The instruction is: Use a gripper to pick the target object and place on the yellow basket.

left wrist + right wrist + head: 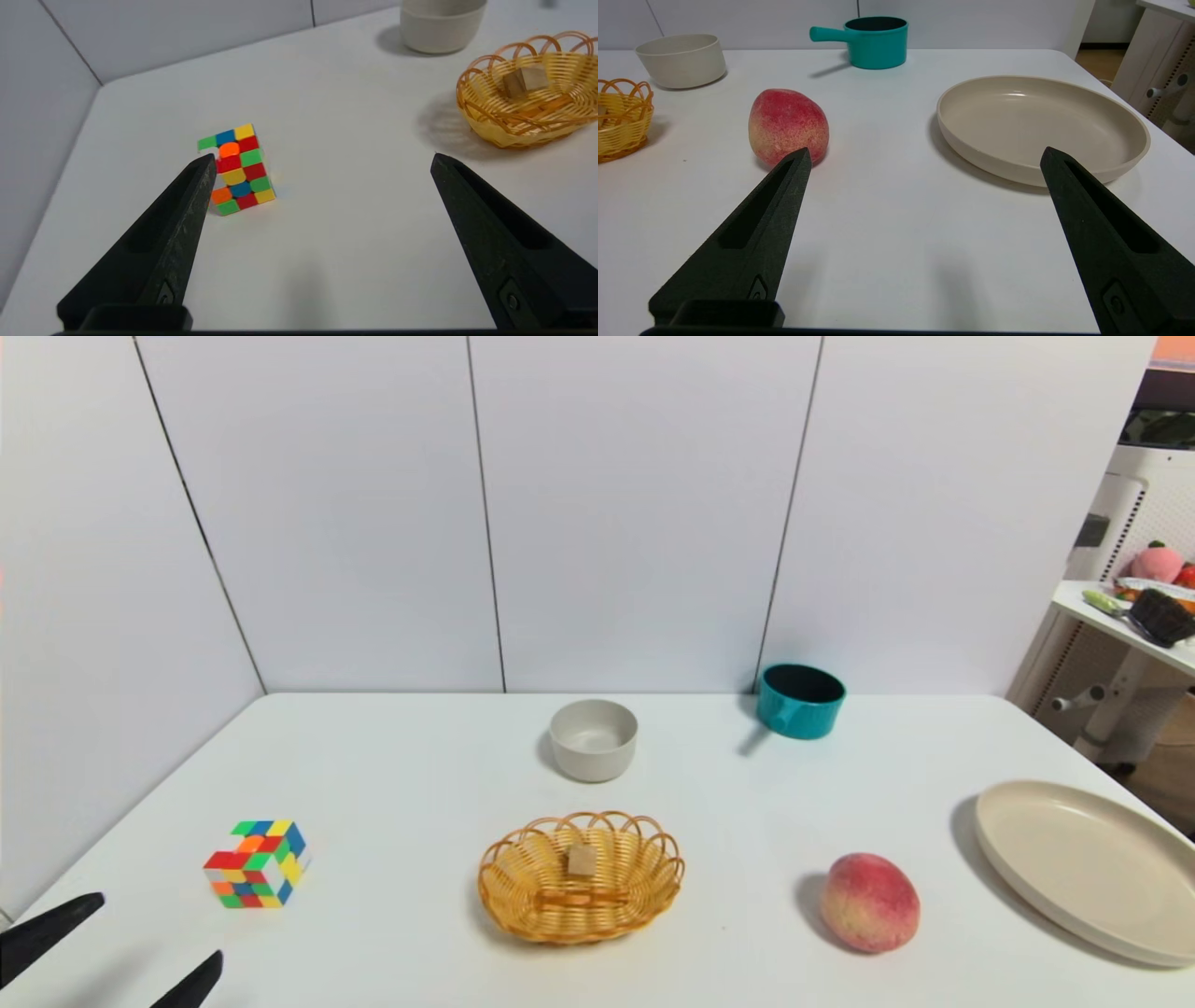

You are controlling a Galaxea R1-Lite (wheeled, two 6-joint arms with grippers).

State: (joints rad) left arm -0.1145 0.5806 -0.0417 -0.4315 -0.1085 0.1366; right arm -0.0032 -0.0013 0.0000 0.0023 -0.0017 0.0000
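Observation:
The tiny tan cube (582, 860) lies inside the yellow wicker basket (523, 887) at the table's front centre; the left wrist view shows the cube (523, 81) resting in the basket (486, 119) too. My left gripper (154, 938) hovers open and empty at the front left corner, near the multicoloured puzzle cube (257, 863); from its own wrist the left gripper (322, 161) holds nothing. My right gripper (924, 156) stays open and empty above the table between a peach and a plate, out of the head view. The whole basket shows in that view.
A grey-white bowl (593, 739) and a teal pot (800, 700) stand at the back. A peach (870, 902) lies front right, beside a cream plate (1018, 868) at the right edge. White walls close off the back and left.

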